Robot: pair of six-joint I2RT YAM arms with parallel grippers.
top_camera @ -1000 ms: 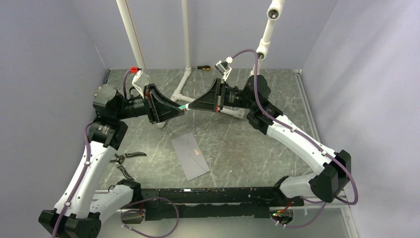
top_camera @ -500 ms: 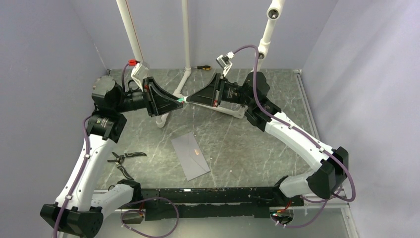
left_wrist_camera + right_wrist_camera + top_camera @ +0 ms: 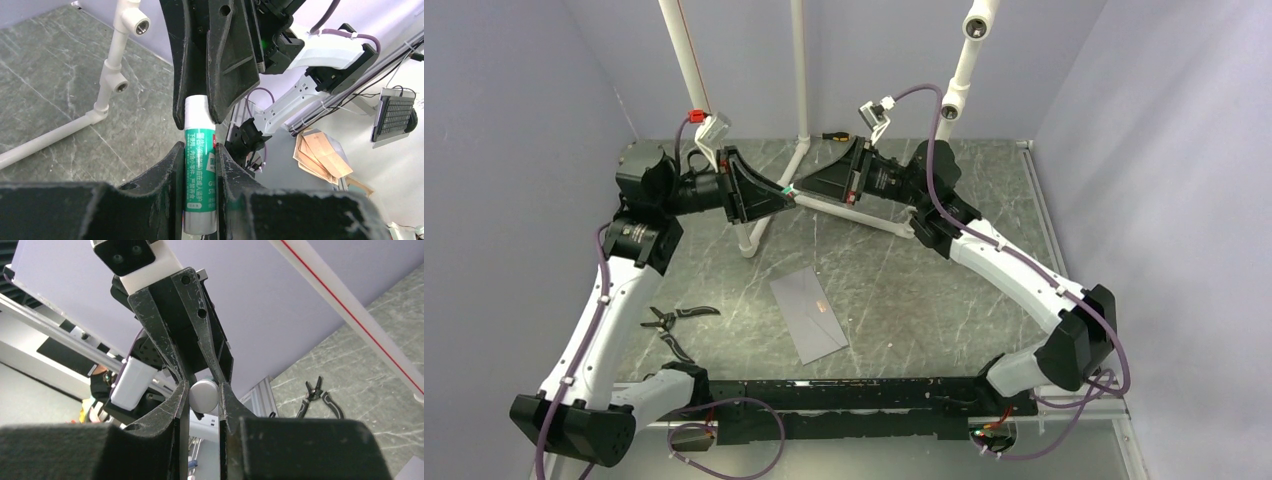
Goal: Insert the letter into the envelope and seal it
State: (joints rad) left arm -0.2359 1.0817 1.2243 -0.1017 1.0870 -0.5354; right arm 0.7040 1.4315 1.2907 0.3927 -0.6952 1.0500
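Mid-air: left gripper [image 3: 199, 151] clamping green glue stick [image 3: 200, 187], right gripper [image 3: 204, 391] pinching its white cap [image 3: 204, 397]. Below, envelope [image 3: 807, 318] lying on table [image 3: 924, 290], letter [image 3: 822, 301] apparently inside. Risk: cap grip slipping during pull, stick dropping.

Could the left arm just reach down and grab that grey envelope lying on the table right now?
Probably not yet. The left gripper is shut on a glue stick whose cap sits in the right gripper, so it's occupied. The envelope itself lies uncovered on the table below.
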